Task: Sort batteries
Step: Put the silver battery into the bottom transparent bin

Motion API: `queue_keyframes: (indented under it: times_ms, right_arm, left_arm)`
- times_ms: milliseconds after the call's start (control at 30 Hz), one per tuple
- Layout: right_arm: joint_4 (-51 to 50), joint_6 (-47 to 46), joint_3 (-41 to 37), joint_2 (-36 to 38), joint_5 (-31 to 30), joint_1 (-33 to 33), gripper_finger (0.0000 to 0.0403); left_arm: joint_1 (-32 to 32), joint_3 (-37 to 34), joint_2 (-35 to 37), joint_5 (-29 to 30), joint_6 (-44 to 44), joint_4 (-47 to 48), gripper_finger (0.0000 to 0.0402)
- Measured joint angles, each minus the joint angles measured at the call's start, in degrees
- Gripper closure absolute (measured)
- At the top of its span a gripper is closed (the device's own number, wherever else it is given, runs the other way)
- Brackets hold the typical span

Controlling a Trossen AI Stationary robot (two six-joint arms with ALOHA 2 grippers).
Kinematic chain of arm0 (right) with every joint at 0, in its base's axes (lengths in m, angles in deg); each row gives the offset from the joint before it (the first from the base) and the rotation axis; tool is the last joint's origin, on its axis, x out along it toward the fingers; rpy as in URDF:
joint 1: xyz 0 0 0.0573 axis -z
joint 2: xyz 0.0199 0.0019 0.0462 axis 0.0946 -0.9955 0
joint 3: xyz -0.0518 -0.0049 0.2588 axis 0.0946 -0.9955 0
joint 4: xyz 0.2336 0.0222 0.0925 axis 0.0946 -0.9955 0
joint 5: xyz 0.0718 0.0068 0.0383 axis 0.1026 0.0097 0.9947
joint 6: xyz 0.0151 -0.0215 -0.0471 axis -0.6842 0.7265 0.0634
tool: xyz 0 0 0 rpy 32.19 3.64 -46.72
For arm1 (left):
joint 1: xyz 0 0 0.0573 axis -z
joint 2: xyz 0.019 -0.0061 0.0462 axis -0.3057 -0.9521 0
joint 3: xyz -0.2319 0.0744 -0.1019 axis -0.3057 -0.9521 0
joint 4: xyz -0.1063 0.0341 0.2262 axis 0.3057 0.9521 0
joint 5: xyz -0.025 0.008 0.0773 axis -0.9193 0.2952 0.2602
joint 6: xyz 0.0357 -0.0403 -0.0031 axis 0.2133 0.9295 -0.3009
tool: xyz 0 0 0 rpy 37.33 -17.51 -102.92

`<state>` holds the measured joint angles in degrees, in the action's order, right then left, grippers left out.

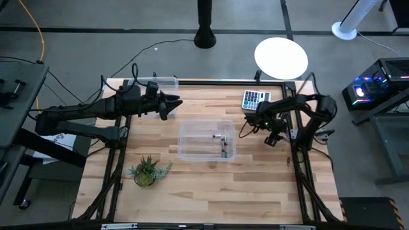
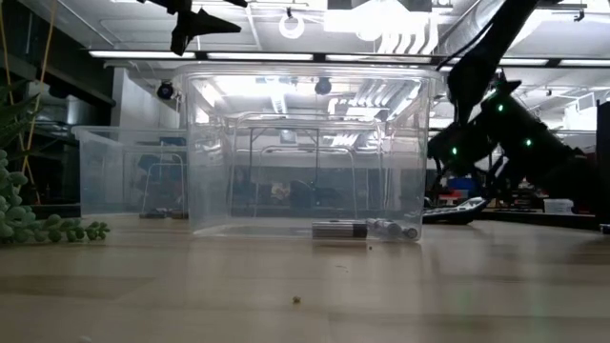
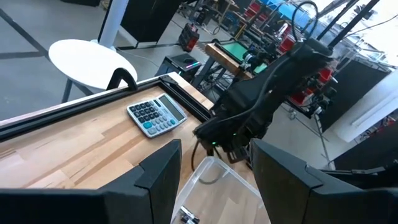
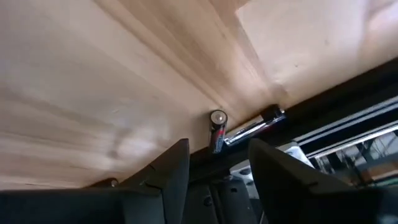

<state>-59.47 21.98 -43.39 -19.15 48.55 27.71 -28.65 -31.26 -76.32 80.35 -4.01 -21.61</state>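
A few dark and silvery batteries (image 1: 223,144) lie on the floor of a clear bin (image 1: 185,152) at the table's middle; they also show in the low view (image 2: 367,230). My right gripper (image 4: 217,177) is open, low over the table near its right edge (image 1: 273,137). Just ahead of its fingers lie a dark battery (image 4: 217,129) and a silvery battery (image 4: 256,126), the latter against the dark edge rail. My left gripper (image 3: 214,177) is open and hovers high, left of the bin's far side (image 1: 174,102), touching nothing.
A grey calculator (image 1: 254,99) lies at the far right corner, next to the right arm. A second clear bin (image 1: 153,82) stands at the far edge behind the left arm. A small potted plant (image 1: 147,171) sits near the left front. Bare wood lies along the near side.
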Motion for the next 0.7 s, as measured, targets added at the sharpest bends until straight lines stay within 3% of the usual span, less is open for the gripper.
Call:
queue_keyframes:
  times_ms: [467, 567, 700]
  right_arm:
    - [4.3, 3.0, -1.1, -10.8, 2.6, 1.0, 0.025]
    - [4.4, 4.5, -1.3, -12.6, 3.6, 1.5, 0.029]
    - [4.4, 4.0, -1.3, -13.1, 6.2, 2.1, 0.0383]
  left_arm:
    - [0.0, 0.0, 0.0, 0.0, 0.0, 0.1, 0.0218]
    - [0.0, 0.0, 0.0, 0.0, 0.0, 0.1, 0.0218]
    - [0.0, 0.0, 0.0, 0.0, 0.0, 0.2, 0.0218]
